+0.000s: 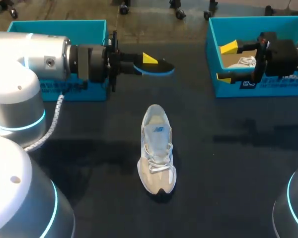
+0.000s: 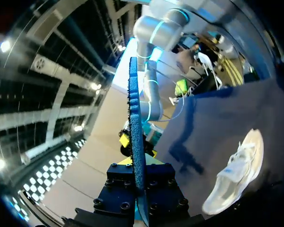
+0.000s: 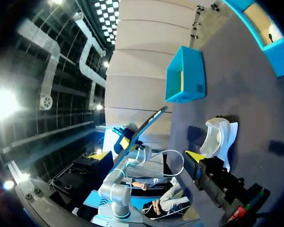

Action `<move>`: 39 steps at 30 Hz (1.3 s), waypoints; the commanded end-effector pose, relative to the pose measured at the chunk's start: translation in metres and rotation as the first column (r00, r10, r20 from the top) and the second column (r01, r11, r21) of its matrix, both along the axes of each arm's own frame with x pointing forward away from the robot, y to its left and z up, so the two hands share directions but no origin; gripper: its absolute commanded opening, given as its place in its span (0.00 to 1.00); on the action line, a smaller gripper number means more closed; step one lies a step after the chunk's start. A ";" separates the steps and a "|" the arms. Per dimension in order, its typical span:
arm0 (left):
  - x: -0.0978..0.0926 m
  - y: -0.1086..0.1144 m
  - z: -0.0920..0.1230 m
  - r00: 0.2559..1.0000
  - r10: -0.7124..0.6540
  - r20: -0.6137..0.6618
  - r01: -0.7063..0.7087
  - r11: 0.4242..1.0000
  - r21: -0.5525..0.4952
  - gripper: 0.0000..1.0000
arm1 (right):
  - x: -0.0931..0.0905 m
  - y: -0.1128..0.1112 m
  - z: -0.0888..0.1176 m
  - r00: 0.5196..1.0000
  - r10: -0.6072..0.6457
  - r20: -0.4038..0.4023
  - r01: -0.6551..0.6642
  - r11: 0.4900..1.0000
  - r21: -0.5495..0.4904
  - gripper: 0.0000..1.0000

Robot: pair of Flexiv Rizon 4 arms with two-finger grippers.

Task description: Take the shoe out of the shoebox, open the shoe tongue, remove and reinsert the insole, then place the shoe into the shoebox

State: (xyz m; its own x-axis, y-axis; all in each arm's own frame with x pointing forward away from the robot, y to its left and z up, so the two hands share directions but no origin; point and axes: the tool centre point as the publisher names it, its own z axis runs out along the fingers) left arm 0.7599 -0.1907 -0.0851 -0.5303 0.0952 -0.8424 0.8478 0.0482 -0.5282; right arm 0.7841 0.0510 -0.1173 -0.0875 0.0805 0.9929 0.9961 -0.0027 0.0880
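shoe (image 1: 157, 148) on table (image 1: 228, 173), left shoebox (image 1: 97, 91) and right shoebox (image 1: 288, 89) behind it.

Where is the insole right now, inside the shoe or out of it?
Out. The left tool grips the insole up in the air, well apart from the shoe, which stands on the table.

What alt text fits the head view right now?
The left gripper holds a dark, blue-edged insole above the black table, fingers shut on it. A white shoe sits mid-table. The right gripper hangs open over the right shoebox.
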 end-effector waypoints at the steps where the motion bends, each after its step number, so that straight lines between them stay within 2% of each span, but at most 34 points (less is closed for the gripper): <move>1: -0.009 0.003 0.007 0.912 0.031 -0.408 0.002 0.997 0.079 0.00 | 0.000 0.001 0.000 1.000 -0.001 -0.001 0.001 1.000 -0.002 1.00; 7: -0.017 0.002 0.011 0.788 0.023 -0.615 0.048 0.994 0.099 0.00 | 0.000 0.001 0.000 1.000 -0.001 -0.001 0.001 1.000 -0.002 1.00; 10: -0.020 0.002 0.013 0.680 0.023 -0.733 0.054 0.995 0.082 0.00 | 0.000 0.001 0.000 1.000 -0.001 -0.001 0.001 1.000 -0.002 1.00; 12: -0.021 0.002 0.013 0.640 0.006 -0.768 0.079 0.994 0.073 0.00 | 0.000 0.001 0.000 1.000 -0.001 -0.001 0.001 1.000 -0.002 1.00; 17: -0.021 -0.001 0.009 0.355 0.005 -0.935 0.062 0.998 0.029 0.00 | 0.000 0.001 0.000 1.000 -0.001 -0.001 0.001 1.000 -0.002 1.00; 18: -0.019 -0.002 0.008 0.251 0.006 -0.968 0.040 0.999 0.017 0.00 | 0.000 0.001 0.000 1.000 -0.001 -0.001 0.001 1.000 -0.002 1.00; 20: -0.017 -0.003 0.007 0.167 -0.006 -0.986 0.038 0.999 0.000 0.00 | 0.000 0.001 0.000 1.000 -0.001 -0.001 0.001 1.000 -0.002 1.00; 21: -0.016 -0.004 0.007 0.099 -0.022 -0.995 0.038 0.999 -0.018 0.00 | 0.000 0.001 0.000 1.000 -0.001 -0.001 0.001 1.000 -0.002 1.00; 25: -0.015 -0.007 0.005 -0.013 -0.023 -1.000 0.030 0.999 -0.023 0.00 | 0.000 0.001 0.000 1.000 -0.001 -0.001 0.001 1.000 -0.002 1.00; 26: -0.014 -0.009 0.004 -0.085 -0.029 -0.996 0.016 0.999 -0.031 0.00 | 0.000 0.001 0.000 1.000 -0.001 -0.001 0.001 1.000 -0.002 1.00; 27: -0.013 -0.009 0.004 -0.094 -0.029 -0.995 0.015 0.999 -0.031 0.00 | 0.000 0.001 0.000 1.000 -0.001 -0.001 0.001 1.000 -0.002 1.00; 29: -0.012 -0.012 0.003 -0.204 -0.031 -0.979 -0.005 1.000 -0.030 0.00 | 0.000 0.001 0.000 1.000 -0.001 -0.001 0.001 1.000 -0.002 1.00; 31: -0.011 -0.014 0.002 -0.245 -0.028 -0.969 -0.016 1.000 -0.025 0.00 | 0.000 0.001 0.000 1.000 -0.001 -0.001 0.001 1.000 -0.002 1.00; 33: -0.008 -0.017 -0.002 -0.222 -0.002 -0.975 -0.064 0.998 0.012 0.00 | 0.000 0.001 0.000 1.000 -0.001 -0.001 0.001 1.000 -0.002 1.00; 39: -0.008 -0.017 -0.002 -0.222 -0.002 -0.975 -0.064 0.998 0.012 0.00 | 0.000 0.001 0.000 1.000 -0.001 -0.001 0.001 1.000 -0.002 1.00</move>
